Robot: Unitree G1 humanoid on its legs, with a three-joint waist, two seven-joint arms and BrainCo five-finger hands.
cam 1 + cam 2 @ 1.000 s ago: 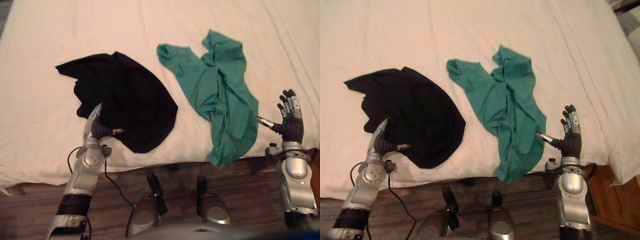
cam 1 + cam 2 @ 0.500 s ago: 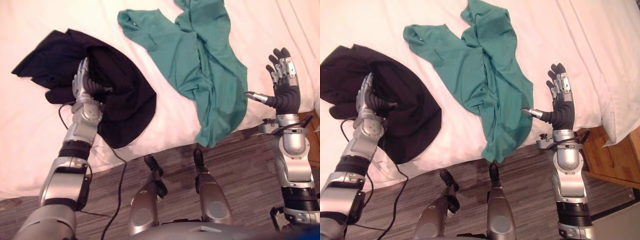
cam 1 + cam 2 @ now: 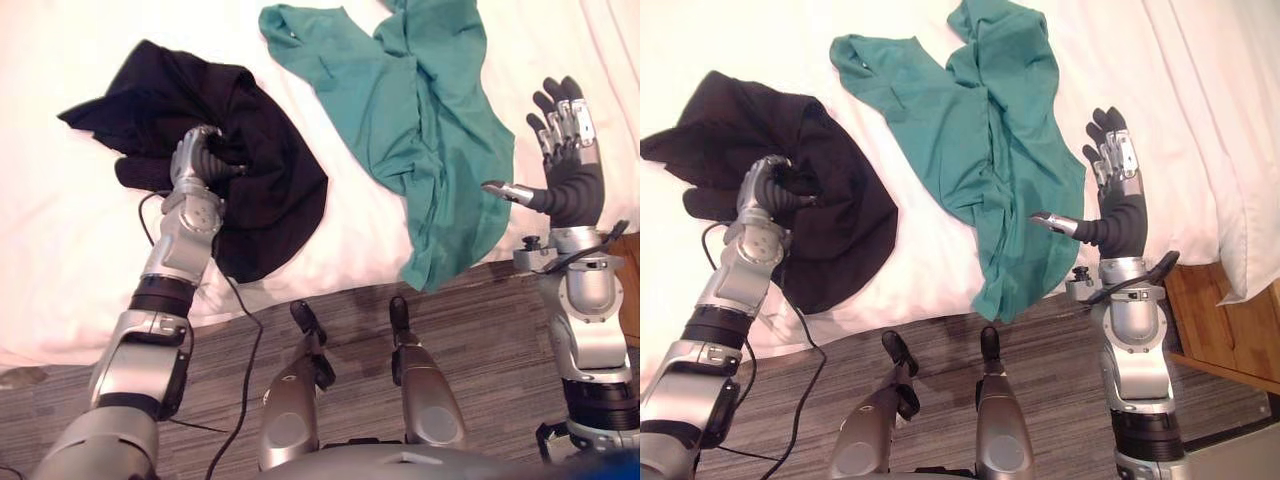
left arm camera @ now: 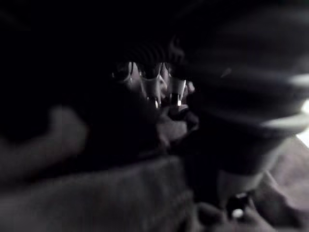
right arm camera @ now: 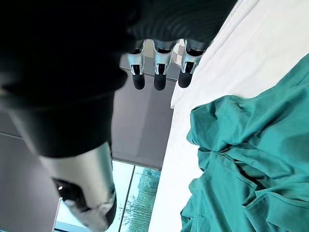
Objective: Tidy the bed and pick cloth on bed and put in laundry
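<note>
A black cloth (image 3: 270, 185) lies crumpled on the white bed (image 3: 60, 250), near its front edge. My left hand (image 3: 200, 160) rests on the cloth's near side with its fingers curled into the fabric, and the left wrist view shows the fingers (image 4: 159, 87) bent among dark folds. A green cloth (image 3: 420, 110) is spread to the right of the black one, its lower corner hanging over the bed edge. My right hand (image 3: 565, 170) is raised, open and empty, just right of the green cloth (image 5: 246, 159).
Grey wood-look floor (image 3: 480, 340) runs along the front of the bed. A wooden nightstand (image 3: 1230, 320) stands at the right. A white fold of bedding (image 3: 1240, 200) hangs over the bed's right side, close to my right arm.
My left hand's straight fingers have curled into the black cloth, bunching it. The camera has shifted. My right hand stays raised and open.
</note>
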